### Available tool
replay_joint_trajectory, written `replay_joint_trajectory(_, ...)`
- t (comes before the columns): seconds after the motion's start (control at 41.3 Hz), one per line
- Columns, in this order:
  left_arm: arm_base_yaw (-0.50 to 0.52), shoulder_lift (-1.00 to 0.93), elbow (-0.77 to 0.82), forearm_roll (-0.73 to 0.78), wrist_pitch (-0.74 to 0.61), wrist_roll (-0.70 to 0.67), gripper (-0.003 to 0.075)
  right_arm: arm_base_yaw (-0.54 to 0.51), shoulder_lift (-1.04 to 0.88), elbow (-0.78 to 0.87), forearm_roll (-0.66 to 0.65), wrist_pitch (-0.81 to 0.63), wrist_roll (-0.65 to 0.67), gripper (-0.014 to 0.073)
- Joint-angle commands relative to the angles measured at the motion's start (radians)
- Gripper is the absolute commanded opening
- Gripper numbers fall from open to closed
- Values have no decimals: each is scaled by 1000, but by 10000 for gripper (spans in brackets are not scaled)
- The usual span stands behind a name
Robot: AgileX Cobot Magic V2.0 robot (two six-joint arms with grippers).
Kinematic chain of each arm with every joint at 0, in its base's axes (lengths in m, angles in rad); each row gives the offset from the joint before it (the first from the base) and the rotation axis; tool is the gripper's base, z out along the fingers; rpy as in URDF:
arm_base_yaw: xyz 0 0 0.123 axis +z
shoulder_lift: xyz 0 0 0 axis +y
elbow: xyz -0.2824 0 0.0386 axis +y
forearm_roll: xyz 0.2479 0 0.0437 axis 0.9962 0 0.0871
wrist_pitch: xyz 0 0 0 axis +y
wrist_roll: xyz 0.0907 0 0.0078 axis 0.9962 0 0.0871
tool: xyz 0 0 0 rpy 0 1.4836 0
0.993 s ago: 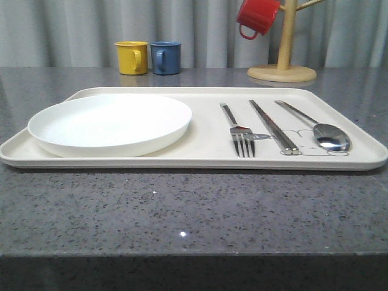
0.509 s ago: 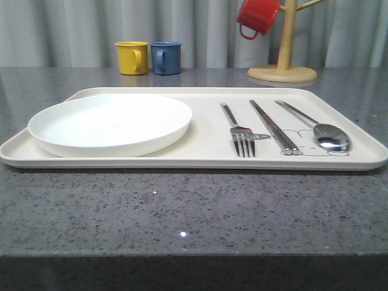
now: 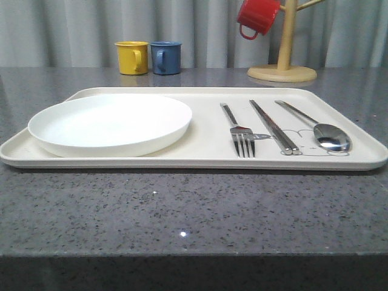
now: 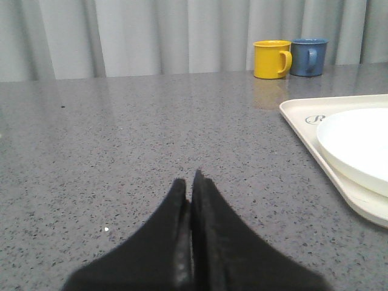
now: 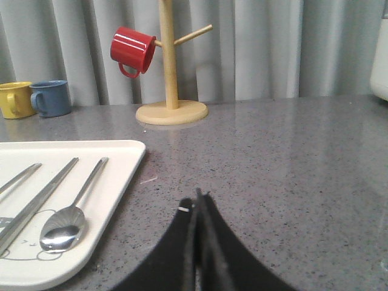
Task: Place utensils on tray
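Tray [image 3: 206,142] sits flat on the grey speckled countertop [image 3: 182,212], long side facing the front camera. Fork [image 3: 237,130], chopsticks [image 3: 274,126] and spoon [image 3: 320,128] all lie inside it on its right half, side by side and roughly parallel, none touching the next. Fork is leftmost with tines toward the near rim, chopsticks in the middle as a tight pair, spoon rightmost with bowl toward the near rim. Chopstick tips and spoon bowl rest over the faint rabbit drawing [image 3: 303,142]. White plate [image 3: 112,124] takes up the tray's left half, well apart from the fork.

Behind the tray: yellow mug [image 3: 132,57] and blue mug [image 3: 165,57] stand just beside each other on the counter; wooden mug tree [image 3: 283,54] stands to the right with a red mug [image 3: 257,16] hanging off a peg.

Left gripper [image 4: 193,182] is off the tray to its left, low over bare countertop, fingers pressed together, nothing between them. Right gripper [image 5: 197,203] is off the tray to its right, also low over bare counter, fingers clenched together and empty. Spoon and chopsticks are visible on the tray corner in the right wrist view.
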Motion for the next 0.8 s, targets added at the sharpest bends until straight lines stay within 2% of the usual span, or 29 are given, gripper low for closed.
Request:
replay_joint_trajectory(0.0, -6, -22, -2, -9, -88, -9, -18, -6, -17, -1, 0, -93, -22, -68)
replay_joint_trajectory(0.218, -6, -22, -2, -9, -88, -9, -18, -6, -17, -1, 62, -97, -86, -68)
replay_joint_trajectory(0.775, -6, -22, -2, -9, -88, -9, -18, -6, -17, -1, 62, -97, -85, -68)
